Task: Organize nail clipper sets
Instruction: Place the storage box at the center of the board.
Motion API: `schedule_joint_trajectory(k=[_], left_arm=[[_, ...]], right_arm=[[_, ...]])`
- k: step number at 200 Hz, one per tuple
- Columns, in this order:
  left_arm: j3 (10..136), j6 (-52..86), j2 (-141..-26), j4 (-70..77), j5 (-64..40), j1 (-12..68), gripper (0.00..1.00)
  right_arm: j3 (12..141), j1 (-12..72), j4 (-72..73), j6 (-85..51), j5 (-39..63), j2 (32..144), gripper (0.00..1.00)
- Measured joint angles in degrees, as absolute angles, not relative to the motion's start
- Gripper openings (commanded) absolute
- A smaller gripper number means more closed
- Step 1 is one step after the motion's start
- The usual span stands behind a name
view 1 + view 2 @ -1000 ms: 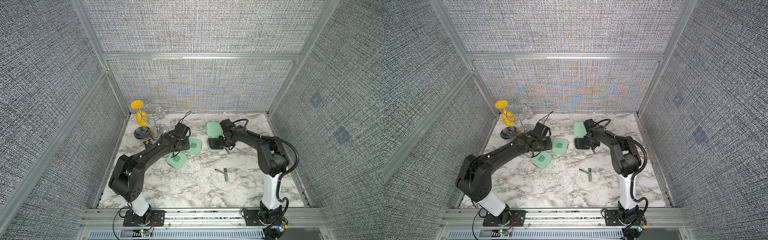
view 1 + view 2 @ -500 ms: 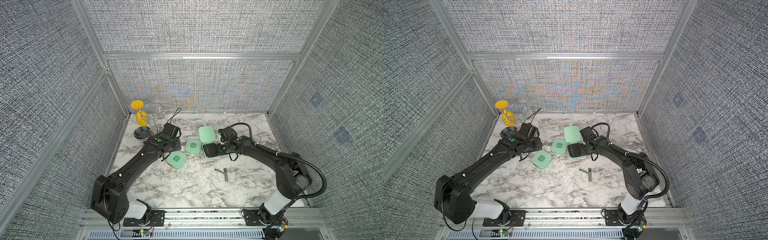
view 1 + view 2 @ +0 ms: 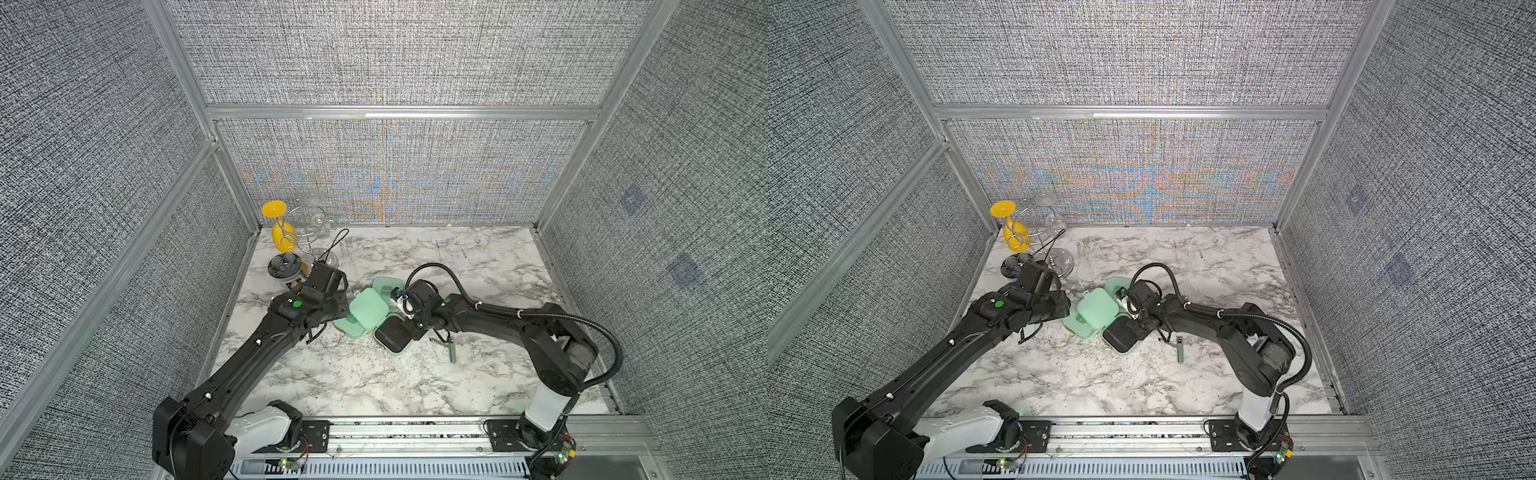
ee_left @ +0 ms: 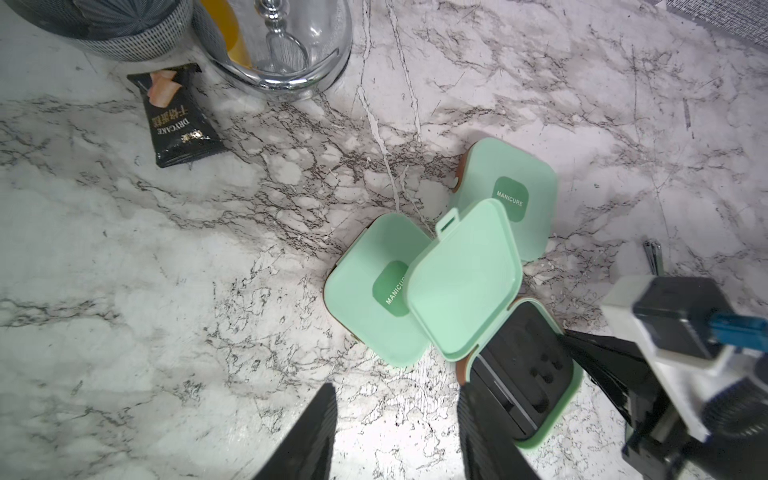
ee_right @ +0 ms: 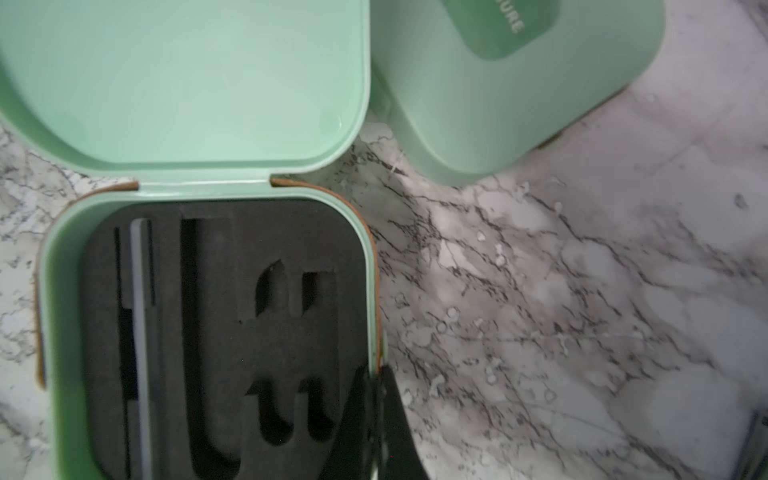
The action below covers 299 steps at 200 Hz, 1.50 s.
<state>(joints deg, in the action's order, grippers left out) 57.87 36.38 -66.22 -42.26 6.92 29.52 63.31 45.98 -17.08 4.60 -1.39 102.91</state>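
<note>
My right fingers [image 5: 365,428] pinch the open case [image 5: 62,291] by its rim, arm stretched low over the tabletop [image 3: 374,374]. My left fingers [image 4: 307,432] hang spread and empty beside it. A top view shows a loose clipper [image 3: 451,351]; the right wrist view, a slotted tool [image 5: 141,332].

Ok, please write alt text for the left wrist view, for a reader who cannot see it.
An open mint-green case with black foam inside lies on a marble table, the right end effector shut on its rim. Two closed cases labelled MANICURE lie beside it; a black snack packet lies apart.
</note>
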Motion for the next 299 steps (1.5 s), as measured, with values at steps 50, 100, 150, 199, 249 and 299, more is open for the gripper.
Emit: schedule_joint_trajectory(k=[50,100,150,199,249,299], left_arm=[[57.04,36.01,-64.64,-43.81,6.74,29.52,0.50],[56.27,35.73,-65.58,-43.33,3.20,29.54,0.50],[54.89,35.59,-65.98,-41.76,-0.64,29.54,0.56],[53.15,36.03,-64.79,-39.94,-3.53,29.52,0.65],[50.41,36.49,-62.11,-37.78,-5.28,29.54,0.65],[47.86,37.15,-62.50,-34.85,-7.68,29.58,0.65]], right_arm=[[65.56,47.35,-16.16,9.39,-2.70,106.54,0.00],[65.98,47.31,-16.51,10.83,-5.54,106.78,0.00],[66.37,47.33,-17.67,10.96,-7.05,106.74,0.30],[66.81,47.24,-21.10,7.62,-9.45,101.80,0.50],[64.84,46.92,-32.56,-11.49,-16.43,89.38,0.51],[52.53,46.65,-44.86,-34.13,-17.67,80.40,0.51]])
